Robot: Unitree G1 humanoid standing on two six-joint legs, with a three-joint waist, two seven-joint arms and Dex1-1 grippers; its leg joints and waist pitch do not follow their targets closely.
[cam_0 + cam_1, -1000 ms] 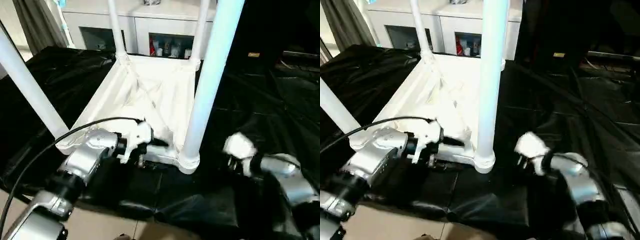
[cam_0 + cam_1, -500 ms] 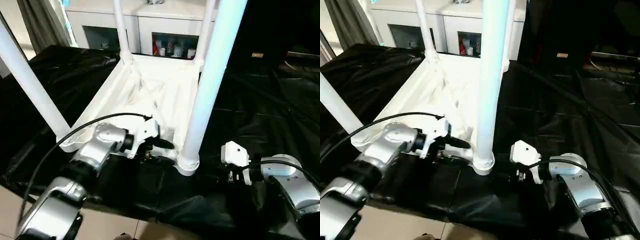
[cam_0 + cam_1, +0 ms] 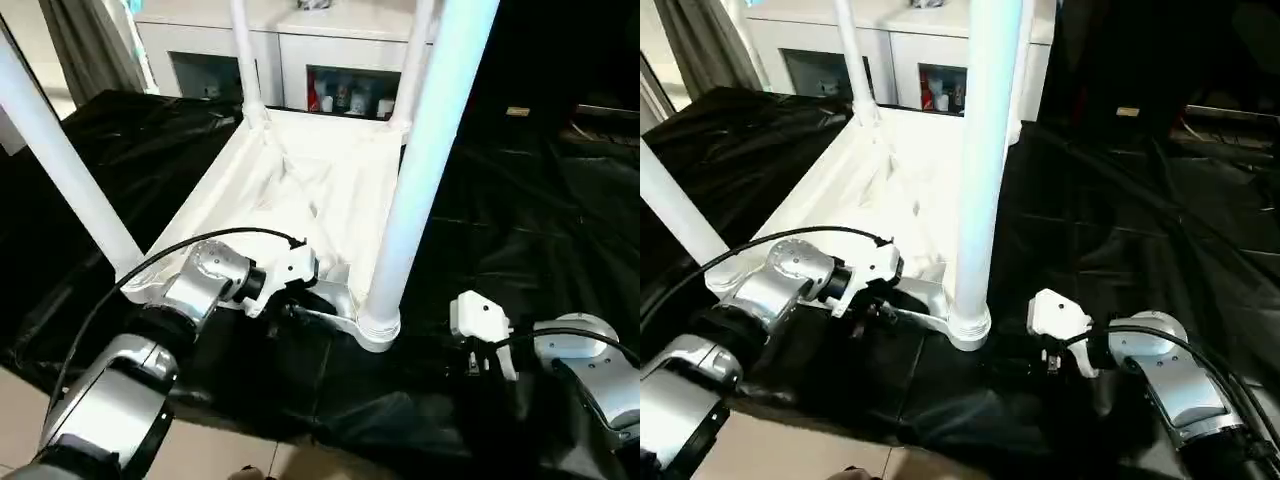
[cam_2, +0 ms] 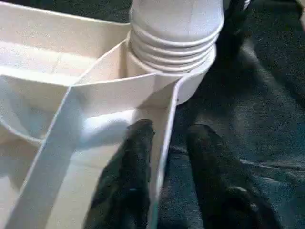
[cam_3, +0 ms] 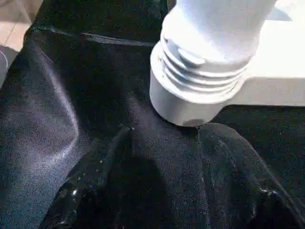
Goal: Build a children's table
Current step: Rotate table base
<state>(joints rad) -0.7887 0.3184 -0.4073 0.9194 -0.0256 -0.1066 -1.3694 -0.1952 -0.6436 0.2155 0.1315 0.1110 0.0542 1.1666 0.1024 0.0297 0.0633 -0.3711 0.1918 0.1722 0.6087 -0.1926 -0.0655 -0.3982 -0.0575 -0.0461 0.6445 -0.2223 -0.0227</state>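
The left tool (image 4: 164, 138) clenches the upturned children's table (image 3: 330, 190) rim beside its near leg; the right tool (image 5: 164, 136) gapes nearby.

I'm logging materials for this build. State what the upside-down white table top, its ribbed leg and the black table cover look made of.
Upside-down white table top: likely moulded plastic, smooth and matte, with thin cast ribs. Ribbed leg: apparently the same plastic, slightly glossy, with moulded rings at its socket end. Black table cover: thin plastic sheeting, judging by shiny wrinkles.

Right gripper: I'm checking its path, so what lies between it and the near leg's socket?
In the right wrist view, only bare black sheet lies between the right gripper and the socket.
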